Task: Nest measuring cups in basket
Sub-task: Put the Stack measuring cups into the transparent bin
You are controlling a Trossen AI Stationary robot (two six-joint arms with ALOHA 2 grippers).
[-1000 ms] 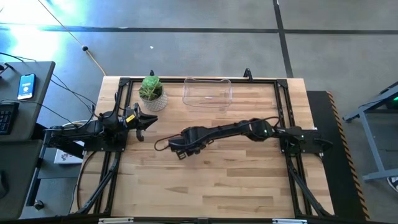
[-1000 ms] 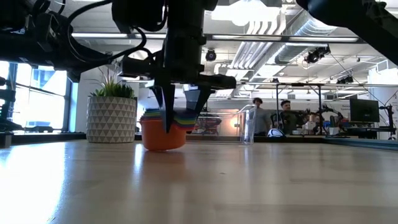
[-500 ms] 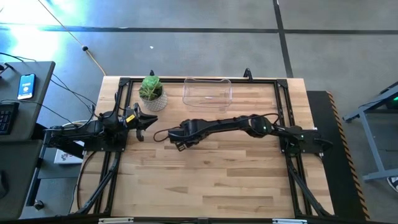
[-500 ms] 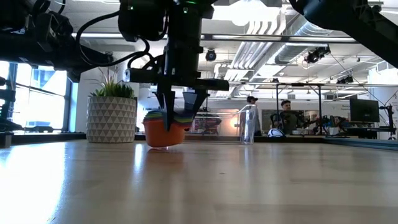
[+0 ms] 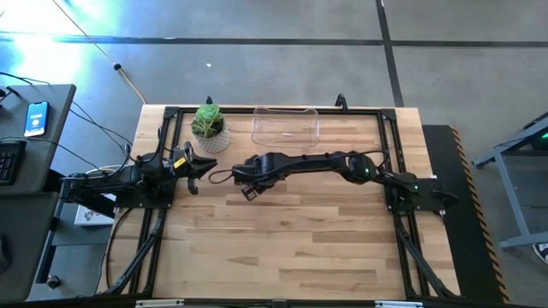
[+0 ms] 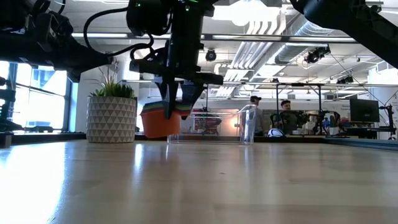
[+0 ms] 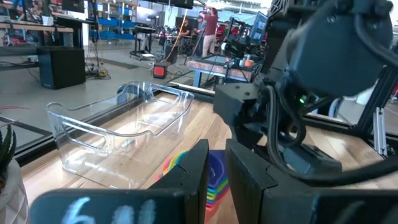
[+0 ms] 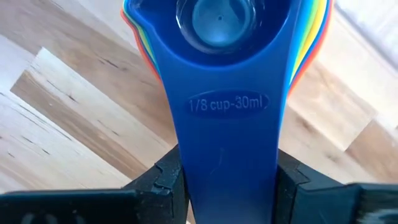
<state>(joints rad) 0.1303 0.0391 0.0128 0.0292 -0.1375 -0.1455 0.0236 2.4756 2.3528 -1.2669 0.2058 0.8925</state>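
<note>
A nested stack of measuring cups (image 6: pixel 160 122), orange outermost and blue innermost (image 8: pixel 219 20), hangs above the table in front of the clear basket (image 5: pixel 285 127). My right gripper (image 6: pixel 177 107) is shut on the stack's handles. The high view hides the cups under that gripper (image 5: pixel 250 178); the left wrist view shows their coloured rims (image 7: pixel 208 182). The basket (image 6: pixel 211 127) rests on its flat bottom near the far edge. My left gripper (image 5: pixel 204 165) waits at the table's left, level, its fingers (image 7: pixel 200 163) close together with nothing between them. My right gripper pinches the stacked handles by their two long edges, the blue "1/8 cup" handle (image 8: pixel 227 149) on top, between its two fingers (image 8: pixel 166 180). The fingers come steeply from above and lie across the handles. The stack is clear of the table, roughly upright.
A green plant in a white patterned pot (image 5: pixel 209 128) stands left of the basket at the far edge, close to the carried cups (image 6: pixel 112 118). A black frame (image 5: pixel 171 113) borders the table. Bare wood (image 5: pixel 300 248) fills the near half.
My right gripper has moved toward the table's far edge and the basket, rising a little and rolling about its pointing line. The cup stack, low over the wood before, is now lifted clear and carried along.
</note>
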